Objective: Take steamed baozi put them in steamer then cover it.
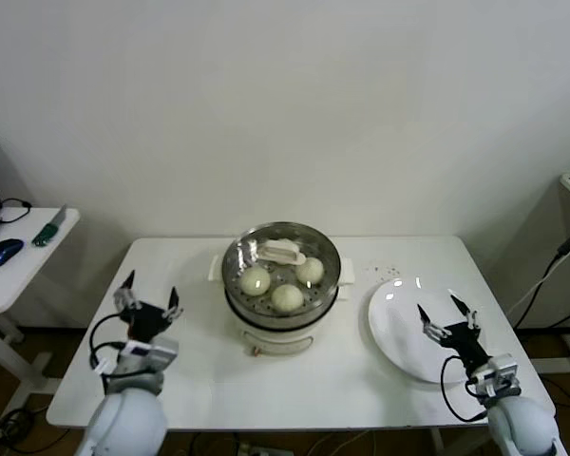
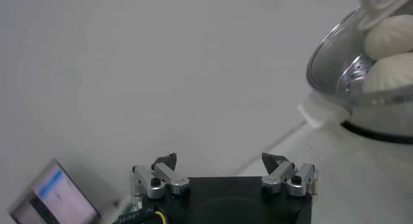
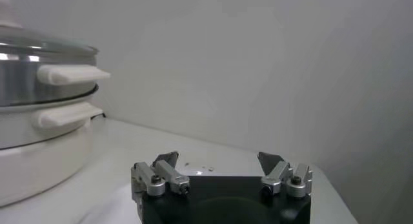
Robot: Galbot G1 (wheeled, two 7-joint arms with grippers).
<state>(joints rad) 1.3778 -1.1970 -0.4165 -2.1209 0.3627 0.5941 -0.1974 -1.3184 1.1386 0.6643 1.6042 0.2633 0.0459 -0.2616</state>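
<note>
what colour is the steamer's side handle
White, on the round shiny stainless-steel steamer: its white side handle shows best in the right wrist view.

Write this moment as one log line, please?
baozi: in steamer | glass lid: on | plate: bare | left gripper: open, moving | right gripper: open, over plate

I'm looking down at a white table (image 1: 199,380) that is carrying the steamer (image 1: 281,285) on its white cooker base at the middle. A flat white plate (image 1: 404,328) is lying directly on the tabletop to the steamer's right, near it but not touching.
</note>
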